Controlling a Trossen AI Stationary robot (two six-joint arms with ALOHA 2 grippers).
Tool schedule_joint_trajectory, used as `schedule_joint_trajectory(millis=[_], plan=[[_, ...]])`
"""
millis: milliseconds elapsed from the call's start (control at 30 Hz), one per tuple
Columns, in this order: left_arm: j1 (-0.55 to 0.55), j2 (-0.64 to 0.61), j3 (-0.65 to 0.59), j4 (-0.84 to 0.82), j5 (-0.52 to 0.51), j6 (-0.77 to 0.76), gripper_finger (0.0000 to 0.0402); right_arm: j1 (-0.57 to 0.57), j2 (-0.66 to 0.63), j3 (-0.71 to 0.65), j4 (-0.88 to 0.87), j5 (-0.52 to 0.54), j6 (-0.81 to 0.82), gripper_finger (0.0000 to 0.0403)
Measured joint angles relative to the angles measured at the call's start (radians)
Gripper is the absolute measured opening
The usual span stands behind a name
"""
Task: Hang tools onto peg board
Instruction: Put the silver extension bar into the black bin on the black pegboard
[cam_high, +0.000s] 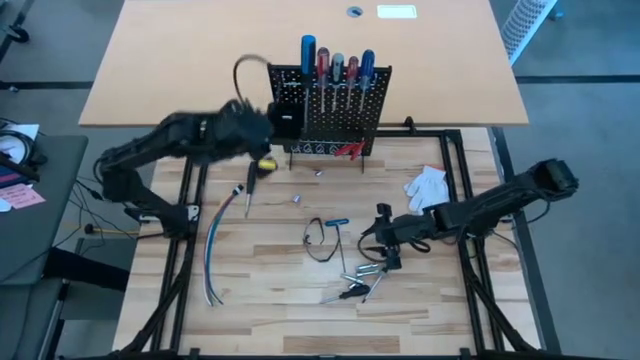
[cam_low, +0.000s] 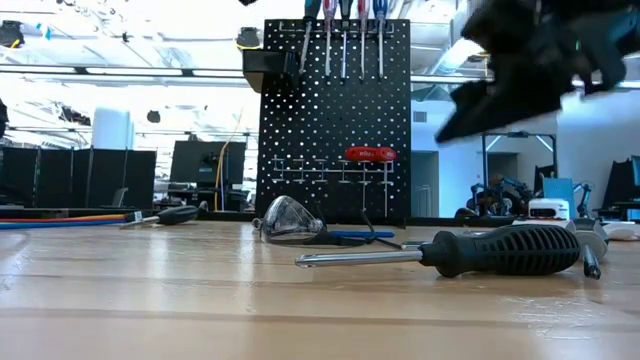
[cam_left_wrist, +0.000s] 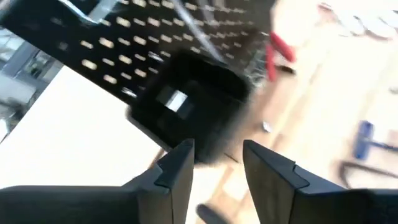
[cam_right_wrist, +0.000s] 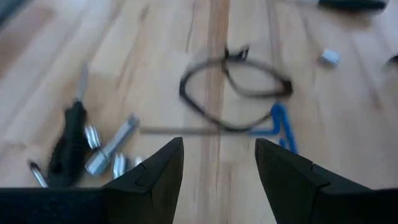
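While the left arm reaches in from the table's left side, its left gripper hangs just in front of the small black box bin on the left edge of the upright black perforated metal peg board, fingers apart with nothing between them. Below it on the wooden table lie a black-handled screwdriver and a bundle of loose coloured cables. Along the board's top rail hang five screwdrivers with blue, red and black handles; red-handled pliers hang on its lower hooks. Right of centre, safety glasses rest beside a blue-handled hex key. The right gripper hovers open and empty above a cluster of small silver metal bits and a black-handled driver. Further right lies a white glove.
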Motion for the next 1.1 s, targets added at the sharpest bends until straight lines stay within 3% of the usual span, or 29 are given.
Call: schedule_joint_trajectory(millis=[133,267,433,567,733,1100], plan=[[-0.15,-0.075,-0.191,0.047,-0.086,-0.092,0.012,-0.02,0.076,-0.003,0.005,-0.113,0.0,0.0207],[-0.288,-0.144,-0.451,0.266,-0.153,-0.153,0.0113,0.004,0.168,-0.003,0.006,-0.193,0.014,0.0207],[-0.429,-0.154,-0.78,0.747,-0.162,-0.13,0.0111,0.055,0.22,-0.003,0.0,-0.162,0.078,0.0207],[-0.499,-0.099,-0.973,1.169,-0.162,-0.06,0.0111,0.075,0.227,-0.003,-0.015,-0.086,0.131,0.0206],[-0.528,0.006,-1.075,1.462,-0.162,-0.039,0.0111,0.08,0.227,-0.003,-0.055,-0.072,0.167,0.0189],[-0.495,0.181,-1.079,1.652,-0.132,0.071,0.0111,0.078,0.228,-0.014,-0.058,-0.033,0.151,0.0128]])
